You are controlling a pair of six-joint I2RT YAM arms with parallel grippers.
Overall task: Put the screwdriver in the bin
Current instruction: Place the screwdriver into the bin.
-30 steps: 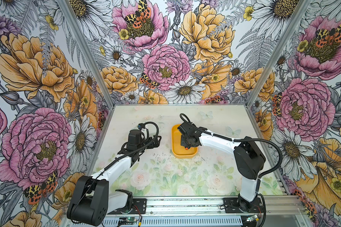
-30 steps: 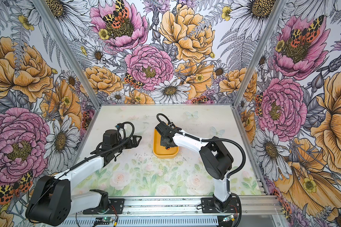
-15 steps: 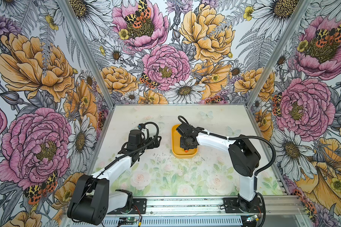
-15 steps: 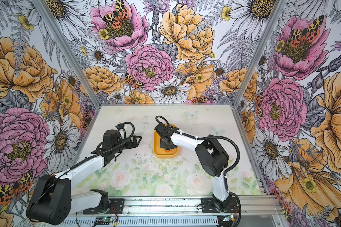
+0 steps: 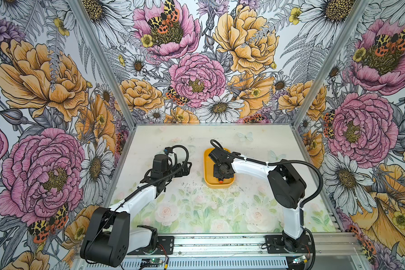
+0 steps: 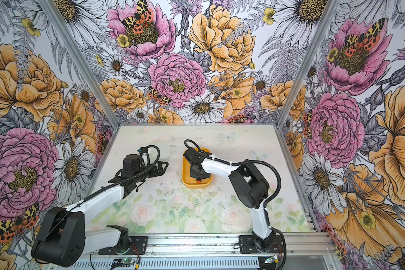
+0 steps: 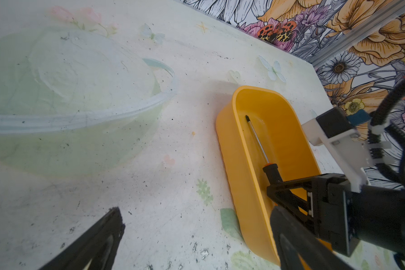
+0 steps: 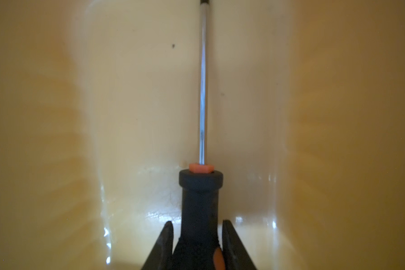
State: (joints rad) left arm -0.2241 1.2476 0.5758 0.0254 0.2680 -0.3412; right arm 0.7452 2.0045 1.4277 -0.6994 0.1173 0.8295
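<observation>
1. Your right hand [image 8: 198,233] is clenched on the screwdriver [image 8: 199,194]. The jaws pinch the black handle, which leaves the shaft free to point ahead.
2. The screwdriver is inside the bin [image 7: 234,152], running lengthwise down its middle with the tip towards the far end wall. Lined up this way, it clears both side walls.
3. The handle sits low over the bin floor, but I cannot tell if it touches. Holding it low should keep the drop short and the bounce small.
4. Your left hand [image 5: 184,167] is released and holds nothing. It hovers over the worktop [image 5: 197,210] beside the bin and apart from it, so it is out of the way.
5. The task looks nearly done: you have only to let go and lift straight up. Watch that the handle does not cling to a jaw and ride out.
</observation>
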